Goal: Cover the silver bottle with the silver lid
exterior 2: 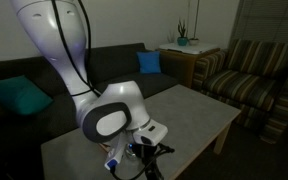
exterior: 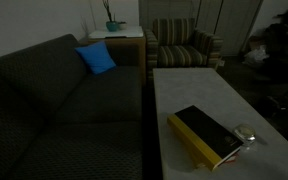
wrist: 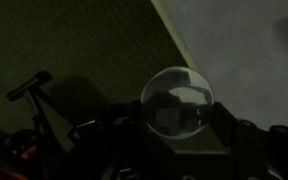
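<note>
Silver metal, round and shiny, fills the middle of the wrist view: this is the silver lid (wrist: 177,100), seen face-on with dark finger blocks flanking it on either side. The gripper (exterior 2: 144,155) hangs low at the near end of the table (exterior: 184,85), below the white arm (exterior 2: 54,40). Its jaws appear drawn in and pinching the lid across its width, though the dim light prevents a firmer finding. Behind the lid the wrist view shows dark carpet (wrist: 74,40) to the left and the pale table top to the far right, so the lid looks to be held off the surface near the table edge. The silver bottle (exterior: 246,134) stands on the table just right of the yellow-and-black book (exterior: 206,135), toward the near end. It is too small to confirm that its top is bare, though nothing appears to sit on it. Assessment: the pick-up is done. Outstanding: carry the lid over the bottle, centre it, lower it onto the top, and release.
</note>
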Controlling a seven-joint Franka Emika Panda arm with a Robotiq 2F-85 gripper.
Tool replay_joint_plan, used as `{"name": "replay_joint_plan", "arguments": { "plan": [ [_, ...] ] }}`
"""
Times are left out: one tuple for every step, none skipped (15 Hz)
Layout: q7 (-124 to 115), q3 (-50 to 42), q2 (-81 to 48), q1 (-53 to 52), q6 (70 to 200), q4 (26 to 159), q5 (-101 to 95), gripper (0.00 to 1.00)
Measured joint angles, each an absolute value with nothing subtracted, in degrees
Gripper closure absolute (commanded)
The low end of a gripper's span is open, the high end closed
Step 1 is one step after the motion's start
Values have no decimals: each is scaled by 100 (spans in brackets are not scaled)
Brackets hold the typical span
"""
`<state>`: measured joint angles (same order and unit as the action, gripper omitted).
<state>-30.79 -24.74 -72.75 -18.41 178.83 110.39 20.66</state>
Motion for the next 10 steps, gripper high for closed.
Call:
{"name": "replay_joint_plan", "arguments": {
  "plan": [
    [-3196, -2723, -7327, -2161, 17838, 11046, 2070, 56],
    [-3236, -2918, -7366, -2426, 17815, 11047, 2065, 56],
    [-3222, -3024, -7380, -2589, 17817, 11046, 2026, 56],
    [-3163, -3063, -7378, -2667, 17842, 11035, 1963, 56],
    [-3052, -3068, -7373, -2686, 17902, 11017, 1881, 56],
    [-2910, -3067, -7371, -2681, 17996, 11002, 1790, 56],
    [-2750, -3067, -7370, -2669, 18088, 10990, 1711, 56],
    [-2596, -3067, -7368, -2656, 18186, 10985, 1640, 56],
    [-2454, -3067, -7367, -2649, 18282, 10985, 1580, 56],
    [-2307, -3067, -7366, -2644, 18382, 10985, 1522, 56]
  ]
}}
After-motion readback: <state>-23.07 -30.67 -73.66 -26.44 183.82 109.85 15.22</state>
